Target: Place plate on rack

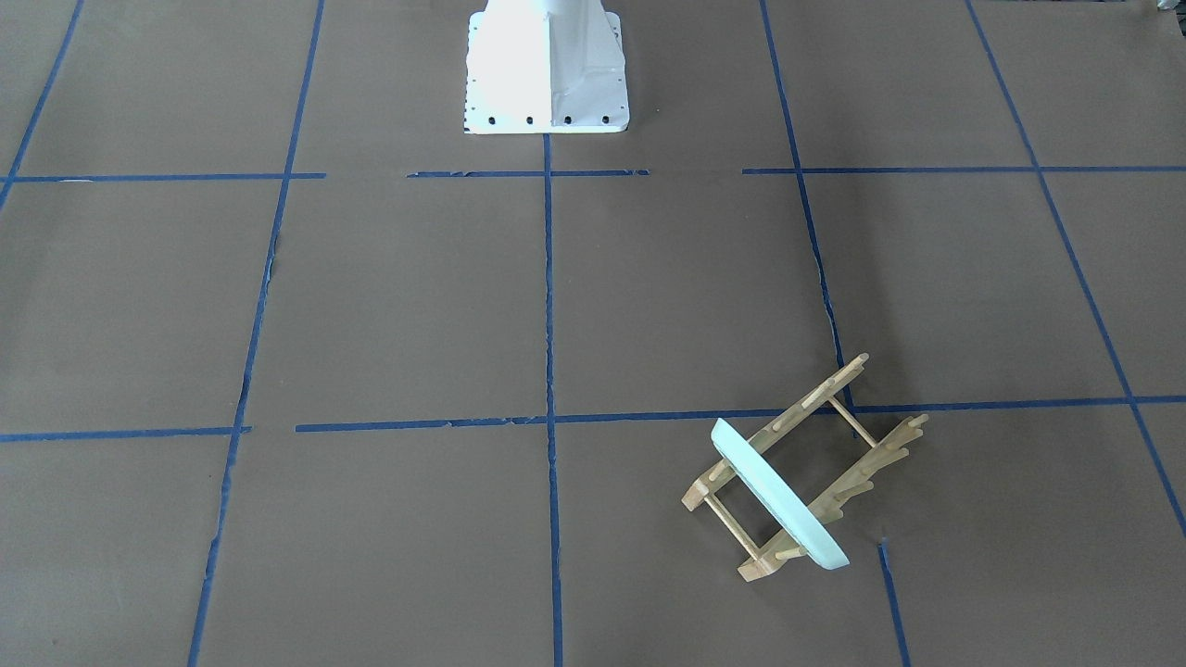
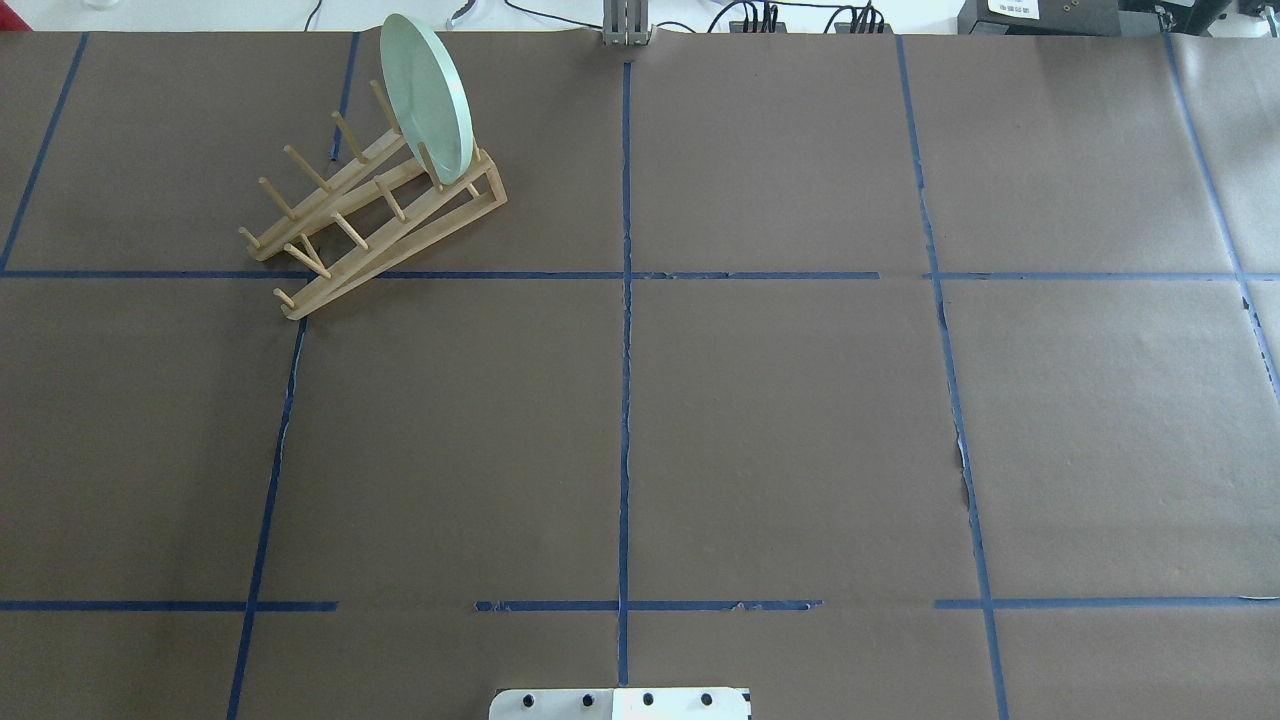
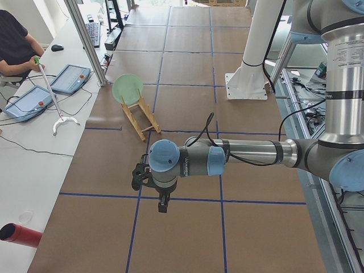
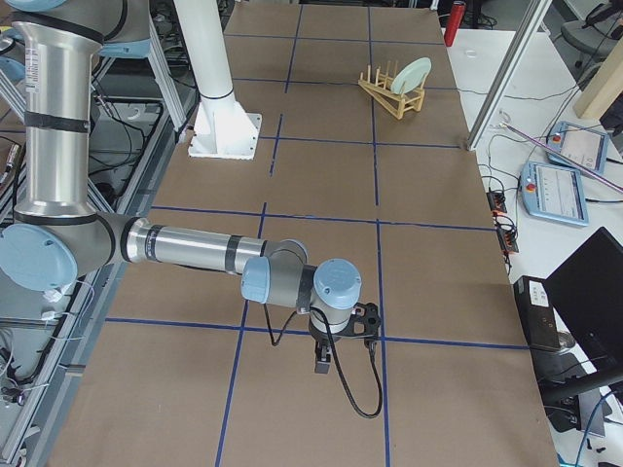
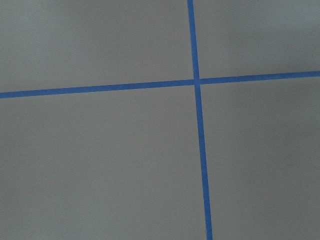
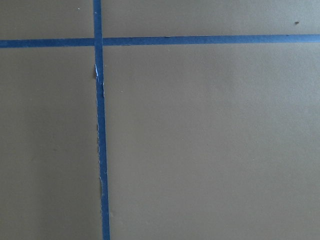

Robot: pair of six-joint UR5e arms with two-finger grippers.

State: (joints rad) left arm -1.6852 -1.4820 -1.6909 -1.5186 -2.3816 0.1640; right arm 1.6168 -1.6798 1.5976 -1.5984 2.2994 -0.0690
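now, at lower centre, our left gripper (image 3: 162, 206) and right gripper (image 4: 323, 364) hang above the table (image 3: 187, 239); we cannot tell their opening. the plate (image 1: 776, 493) stands in the rack (image 1: 834, 384).

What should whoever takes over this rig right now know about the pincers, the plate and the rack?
Left pincer: seen only from the side, pointing down over the bare table, nothing visibly in it. Whether it is open or shut cannot be told.
Right pincer: the same, far from the rack.
Plate: stands on edge between the pegs at the rack's end farthest from the robot, on the robot's left side of the table.
Done: the plate is on the rack, and neither arm touches it.
Left: nothing of the placing, it seems. Perhaps check that the plate sits steady.
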